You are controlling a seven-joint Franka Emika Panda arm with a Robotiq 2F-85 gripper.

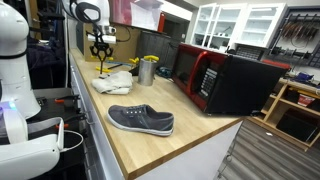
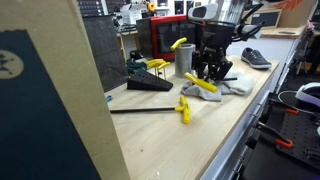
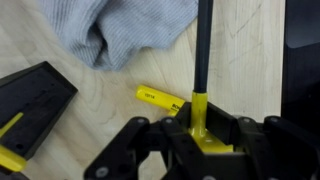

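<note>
One view, the wrist's, shows the tool (image 3: 200,126) apparently pinching a black rod (image 3: 201,50).

Grey shoe (image 1: 141,120), red microwave (image 1: 230,80), metal cup (image 1: 148,70), black wedge (image 2: 150,86)

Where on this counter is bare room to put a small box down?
The counter is bare between the shoe and the grey cloth, and between shoe and microwave. It is crowded around the gripper, with cloth, cup and yellow-handled rod.
</note>
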